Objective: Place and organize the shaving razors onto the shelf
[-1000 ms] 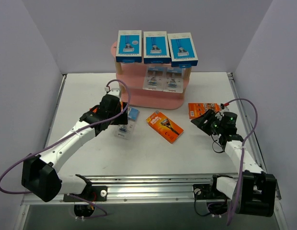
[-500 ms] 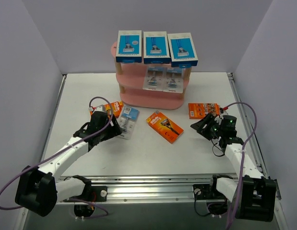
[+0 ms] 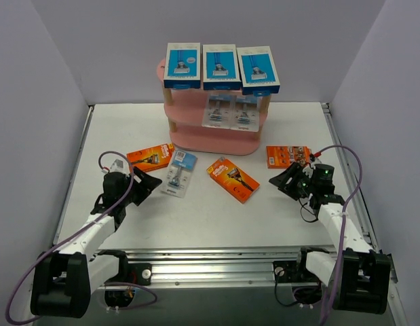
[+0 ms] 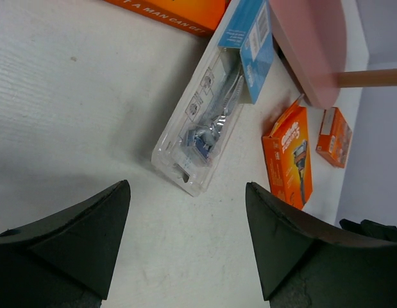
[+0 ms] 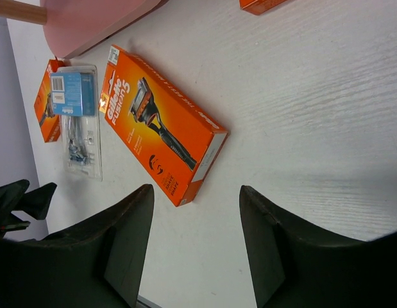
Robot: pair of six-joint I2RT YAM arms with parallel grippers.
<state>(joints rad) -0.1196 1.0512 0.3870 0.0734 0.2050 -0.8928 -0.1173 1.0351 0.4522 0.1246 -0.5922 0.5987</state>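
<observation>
Three blue boxes (image 3: 221, 66) top the shelf (image 3: 210, 141), two blister packs (image 3: 230, 112) within; one loose blister (image 3: 178, 174), three orange cards (image 3: 233, 179); end effectors (image 3: 143, 185) (image 3: 282, 182) released.

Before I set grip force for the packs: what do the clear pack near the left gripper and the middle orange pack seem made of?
Clear pack: apparently transparent plastic, glossy; the razor shows through it, with a blue printed card at one end. Middle orange pack: likely printed cardboard, faintly glossy; it has crisp folded edges and a pale end flap.
</observation>
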